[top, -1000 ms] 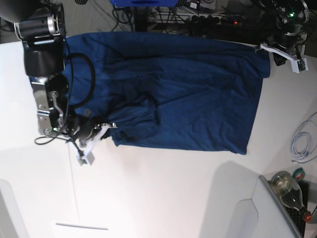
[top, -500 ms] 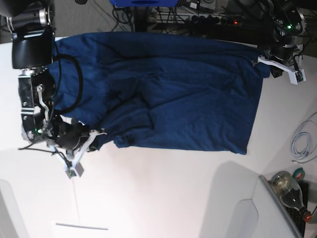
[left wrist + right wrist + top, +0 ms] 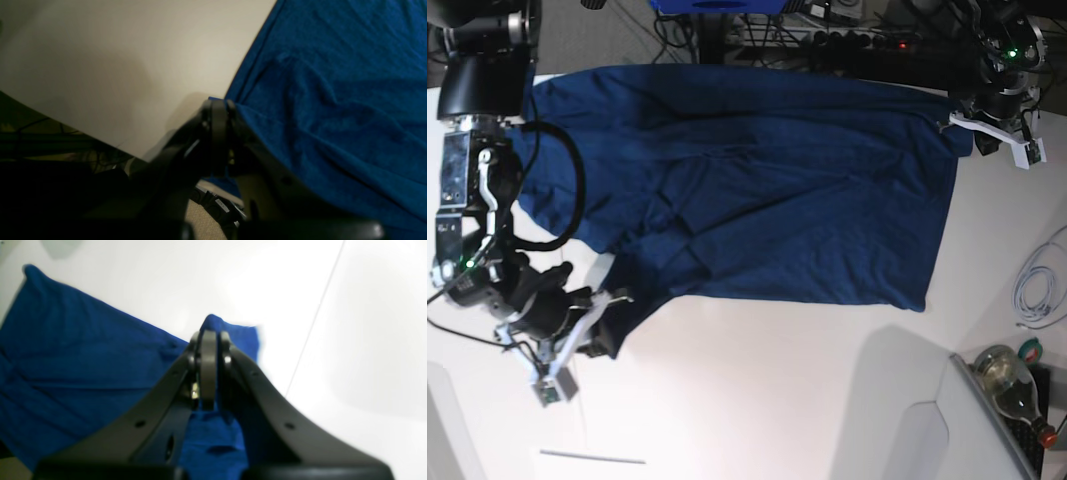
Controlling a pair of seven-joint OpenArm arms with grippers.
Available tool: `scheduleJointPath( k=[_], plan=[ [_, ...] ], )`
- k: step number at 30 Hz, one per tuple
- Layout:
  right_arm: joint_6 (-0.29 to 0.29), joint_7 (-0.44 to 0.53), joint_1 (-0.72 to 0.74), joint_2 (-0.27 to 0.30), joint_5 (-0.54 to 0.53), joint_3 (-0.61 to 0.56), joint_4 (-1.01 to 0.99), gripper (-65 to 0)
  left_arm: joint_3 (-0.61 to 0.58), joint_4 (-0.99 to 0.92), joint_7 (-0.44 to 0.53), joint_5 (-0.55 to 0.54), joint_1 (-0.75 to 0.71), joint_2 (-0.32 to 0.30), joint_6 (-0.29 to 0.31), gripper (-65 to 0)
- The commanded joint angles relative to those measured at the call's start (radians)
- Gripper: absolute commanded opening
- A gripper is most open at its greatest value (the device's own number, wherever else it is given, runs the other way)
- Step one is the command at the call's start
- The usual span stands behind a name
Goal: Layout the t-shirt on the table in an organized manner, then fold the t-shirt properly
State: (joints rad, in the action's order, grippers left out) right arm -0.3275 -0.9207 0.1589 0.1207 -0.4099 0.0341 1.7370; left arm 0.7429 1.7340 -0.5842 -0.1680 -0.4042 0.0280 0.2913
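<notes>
Base view, t-shirt: the dark blue t-shirt (image 3: 807, 210) lies creased across the far half of the white worktop (image 3: 757, 390), one part drawn toward the near side by the right fingers.
Right fingers (image 3: 213, 336): pinching a fold of the shirt, pulled up between them.
Left fingers (image 3: 218, 105): pressed together on the shirt's edge, at the far corner in the base view.
Worktop seam: a thin line (image 3: 315, 318) beside the shirt in the right wrist view.
Right edge of base view: a coiled pale cable (image 3: 1032, 290) above a clear, rounded container (image 3: 1007, 385).
</notes>
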Motion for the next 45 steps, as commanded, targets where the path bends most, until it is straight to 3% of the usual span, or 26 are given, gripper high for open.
scheduleJointPath(
  k=[1,7,11,15,17,20,22,25,27,29,31,37,45],
  plan=[
    [-0.003,0.009,0.008,-0.016,-0.019,-0.018,0.047,-64.2,0.004,0.017,0.020,-0.006,-0.003,-0.009,0.001,-65.0],
    [-0.003,0.004,-0.042,-0.098,-0.016,-0.201,0.093,-64.2,0.011,0.021,0.020,-0.002,-0.003,-0.009,0.000,-65.0],
    [-0.003,0.073,-0.034,-0.148,-0.013,-0.345,-0.044,-64.2,0.011,0.021,0.020,0.097,-0.005,-0.004,0.000,-65.0],
    [0.000,0.156,0.018,-0.183,-0.017,-0.471,-0.246,-63.2,0.011,0.022,0.020,0.124,-0.005,-0.003,0.000,-65.0],
    [0.000,0.156,0.046,-0.204,-0.017,-0.515,-0.329,-57.6,0.011,0.019,0.020,0.124,-0.012,-0.003,0.001,-65.0],
    [0.000,0.117,0.052,-0.206,-0.017,-0.570,-0.334,-40.5,0.011,0.021,0.022,0.124,-0.026,-0.006,0.001,-65.0],
    [0.005,0.114,0.032,-0.189,-0.010,-0.575,-0.259,-31.8,0.013,0.021,0.022,0.124,-0.028,-0.007,0.003,-65.0],
    [0.064,0.116,-0.003,-0.118,-0.010,-0.509,-0.165,-31.1,0.068,0.021,0.023,0.114,-0.042,-0.007,0.019,-65.0],
    [0.112,0.117,-0.009,-0.103,-0.010,-0.465,-0.184,-30.6,0.125,0.014,0.023,0.057,-0.042,-0.007,0.085,-65.0],
    [0.113,0.119,-0.008,-0.097,-0.010,-0.442,-0.243,-30.6,0.197,0.014,0.020,-0.018,-0.042,-0.007,0.153,-65.0],
    [0.113,0.145,0.009,-0.097,-0.011,-0.443,-0.296,-30.5,0.238,0.014,0.020,-0.052,-0.043,-0.007,0.176,-65.0],
    [0.113,0.251,0.047,-0.102,-0.011,-0.446,-0.521,-30.8,0.284,0.016,0.020,-0.058,-0.048,-0.007,0.182,-65.0],
    [0.112,0.297,0.046,-0.100,-0.011,-0.448,-0.604,-31.5,0.317,0.014,0.020,-0.058,-0.049,-0.007,0.184,-65.0]
  ],
)
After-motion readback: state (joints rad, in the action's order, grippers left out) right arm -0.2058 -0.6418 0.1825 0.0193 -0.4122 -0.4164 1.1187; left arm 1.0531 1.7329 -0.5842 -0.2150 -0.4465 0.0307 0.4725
